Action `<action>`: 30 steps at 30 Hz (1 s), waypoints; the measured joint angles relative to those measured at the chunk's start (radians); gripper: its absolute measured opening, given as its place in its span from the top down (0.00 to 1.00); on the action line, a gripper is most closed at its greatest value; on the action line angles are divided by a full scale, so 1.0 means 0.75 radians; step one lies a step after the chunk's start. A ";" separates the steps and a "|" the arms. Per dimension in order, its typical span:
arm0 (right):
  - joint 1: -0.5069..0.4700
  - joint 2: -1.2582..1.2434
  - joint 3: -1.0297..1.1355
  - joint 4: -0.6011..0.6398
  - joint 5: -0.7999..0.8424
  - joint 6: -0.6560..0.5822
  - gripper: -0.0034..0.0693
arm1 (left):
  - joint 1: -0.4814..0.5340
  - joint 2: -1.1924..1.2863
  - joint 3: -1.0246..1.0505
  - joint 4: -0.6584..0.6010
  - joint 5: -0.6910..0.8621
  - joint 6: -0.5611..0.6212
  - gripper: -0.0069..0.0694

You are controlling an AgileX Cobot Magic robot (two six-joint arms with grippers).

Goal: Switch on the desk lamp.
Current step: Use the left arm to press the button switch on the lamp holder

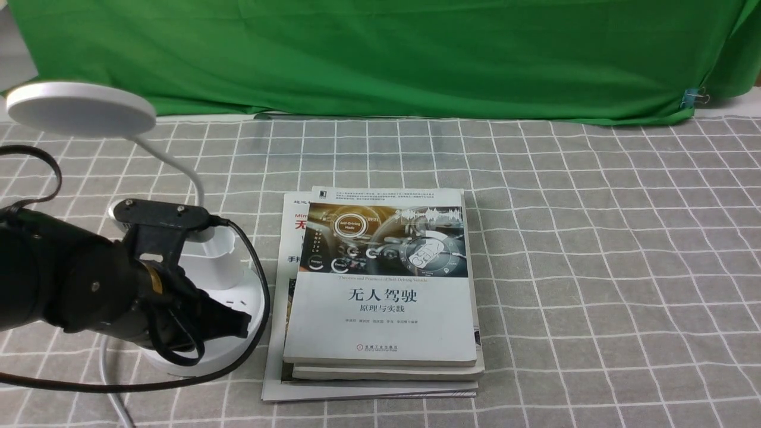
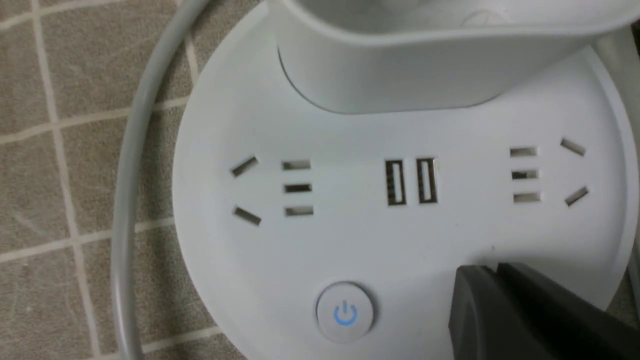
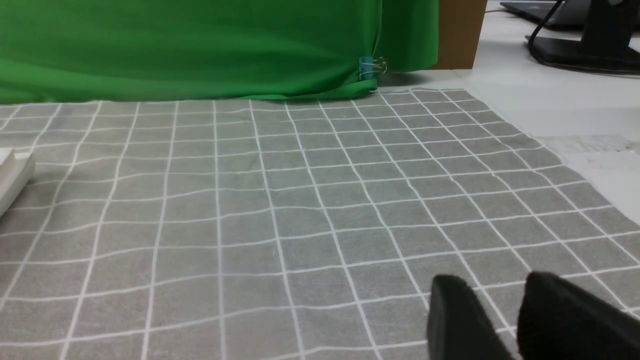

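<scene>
Desk lamp: white, stands at the left of the table, its flat round head raised over the far-left edge on a thin curved neck.
Lamp cup: small and white, rises from the back of the base.
Lamp base: a round white disc on the checked cloth, with a three-pin socket on each side and two USB ports between them.
Power button: round, at the front rim of the base, its symbol glowing blue.
Lamp cord: pale grey, curves along the cloth beside the base.
Left gripper: black, low over the front of the base; the wrist view shows its fingers pressed together with only a thin seam between them, the tips just beside the power button. Whether they touch the base I cannot tell.
Books: a stack lying flat just right of the lamp base.
Tablecloth: grey with white grid lines.
Green backdrop: hangs along the far edge, held by a binder clip at its right end.
Right gripper: seen only from its wrist camera, above bare cloth, fingers narrowly apart and holding nothing.
</scene>
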 joint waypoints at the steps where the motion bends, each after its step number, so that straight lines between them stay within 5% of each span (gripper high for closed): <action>1: 0.000 0.000 0.000 0.000 0.000 0.000 0.62 | 0.000 0.004 -0.002 0.000 0.000 0.000 0.88; 30: 0.000 0.000 0.000 0.000 0.000 0.000 0.62 | -0.011 0.094 -0.080 0.024 0.103 -0.004 0.88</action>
